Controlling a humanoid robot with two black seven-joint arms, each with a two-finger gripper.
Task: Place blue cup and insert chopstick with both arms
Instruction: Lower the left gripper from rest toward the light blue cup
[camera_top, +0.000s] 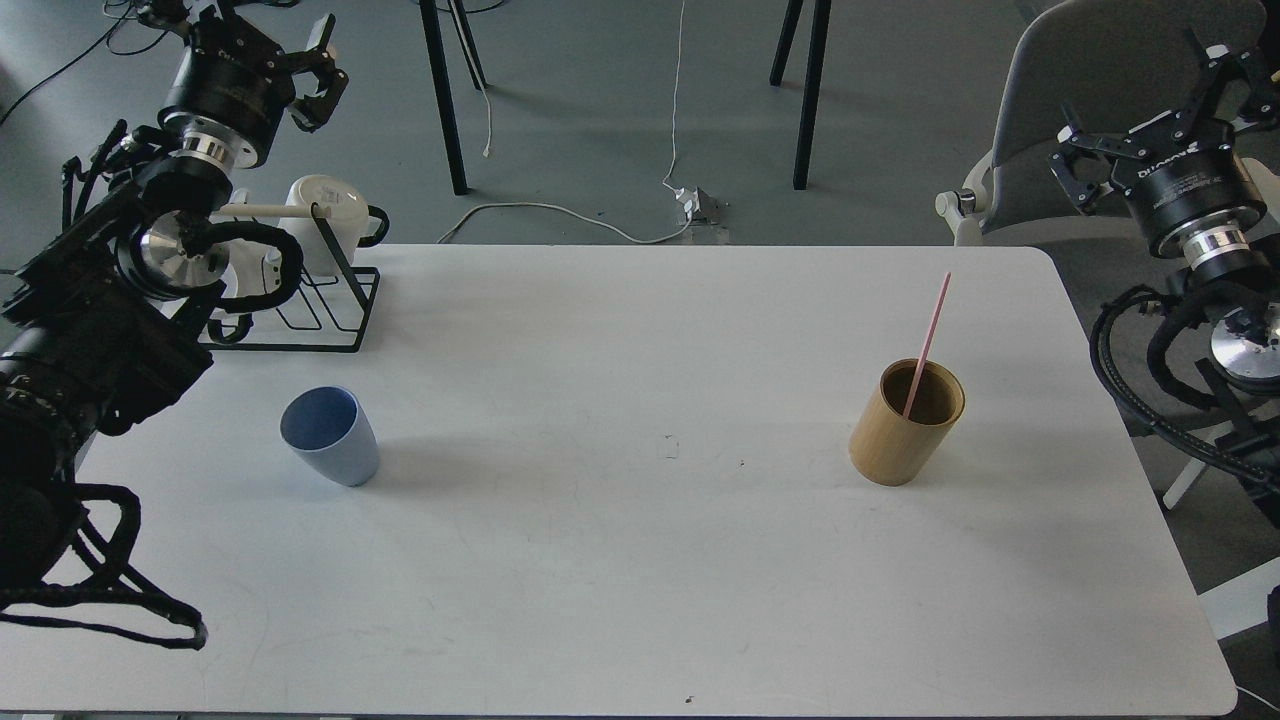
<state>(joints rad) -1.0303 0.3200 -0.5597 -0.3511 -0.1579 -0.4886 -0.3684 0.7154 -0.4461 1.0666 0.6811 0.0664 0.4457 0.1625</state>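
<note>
Start of task, nothing grasped yet. Blue cup (330, 436) upright on tabletop (640, 580), lower left of frame. Pink chopstick (928, 345) leaning in bamboo holder (905, 422), right of centre. Left pincer (322, 68) upper left, fingers apart, empty. Right pincer (1175, 95) upper right, apart, empty. Next probably: left arm down w/ open pincer around cup; right to pull chopstick.
</note>
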